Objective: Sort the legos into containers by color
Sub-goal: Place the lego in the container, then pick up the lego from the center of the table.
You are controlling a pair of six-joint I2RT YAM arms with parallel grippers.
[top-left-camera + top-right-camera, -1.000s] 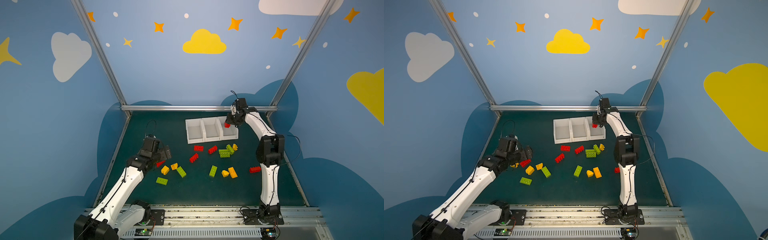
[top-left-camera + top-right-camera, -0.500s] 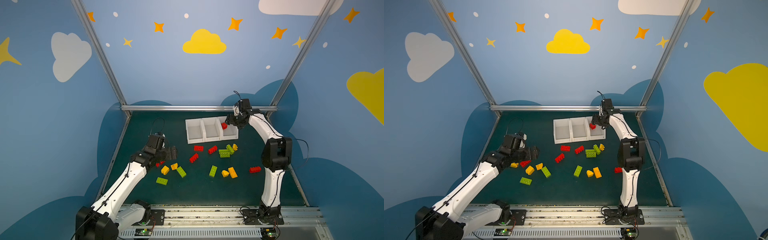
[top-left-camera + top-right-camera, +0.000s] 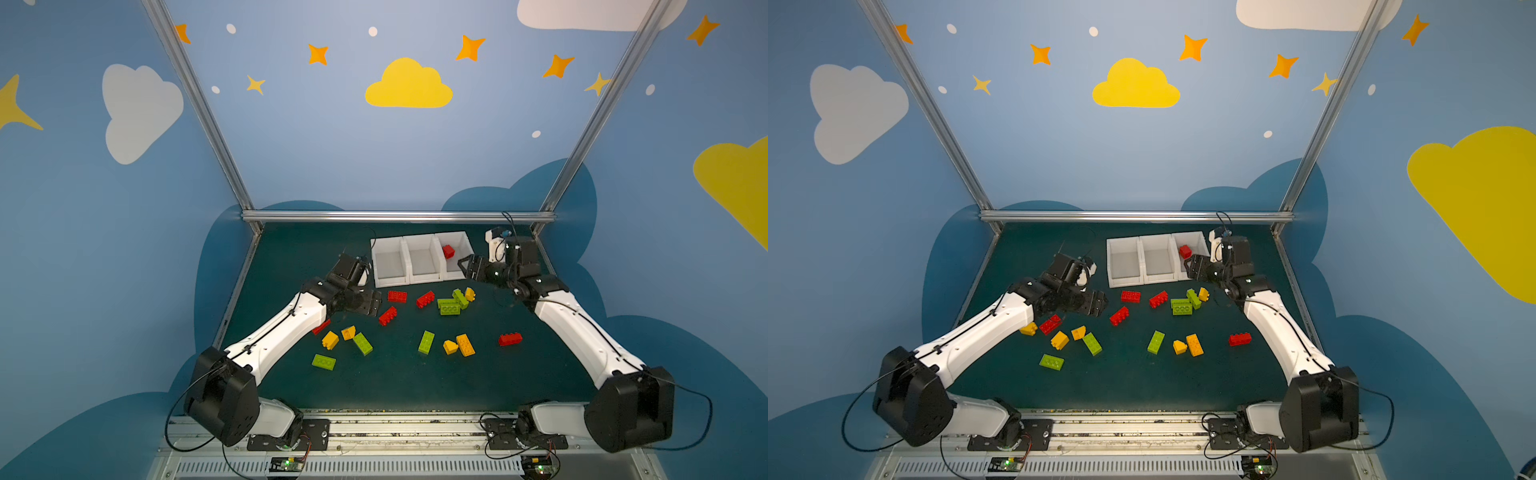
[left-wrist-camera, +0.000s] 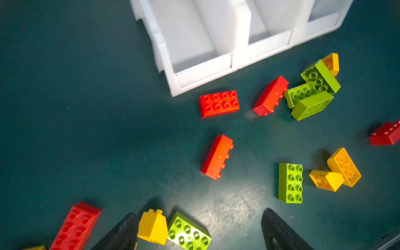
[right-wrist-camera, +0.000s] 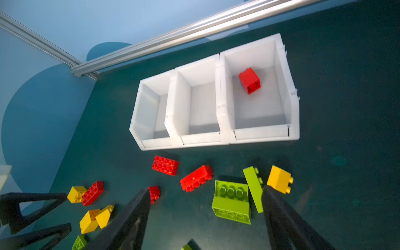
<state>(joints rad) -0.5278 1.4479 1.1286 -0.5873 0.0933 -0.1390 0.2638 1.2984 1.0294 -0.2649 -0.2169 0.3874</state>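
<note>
Three white containers (image 3: 423,279) stand in a row at the back of the green mat. A small red lego (image 3: 448,251) (image 5: 249,80) lies alone in the right-hand one; the other two hold nothing. Red (image 3: 397,296), green (image 3: 426,342) and yellow (image 3: 465,345) legos are scattered over the mat in front. My left gripper (image 3: 372,304) (image 4: 199,213) hangs open and empty left of a red lego (image 3: 387,316) (image 4: 217,157). My right gripper (image 3: 467,266) (image 5: 205,190) is open and empty by the right container's front corner, above a green and yellow cluster (image 3: 455,300).
A metal rail (image 3: 395,216) runs along the back of the mat, with slanted posts at both back corners. One red lego (image 3: 510,339) lies apart near the right arm. Another red lego (image 3: 322,326) sits partly under the left arm.
The right gripper opened, left the red lego in the right container and drew back to its front corner. The left arm swung right toward the middle red legos.
</note>
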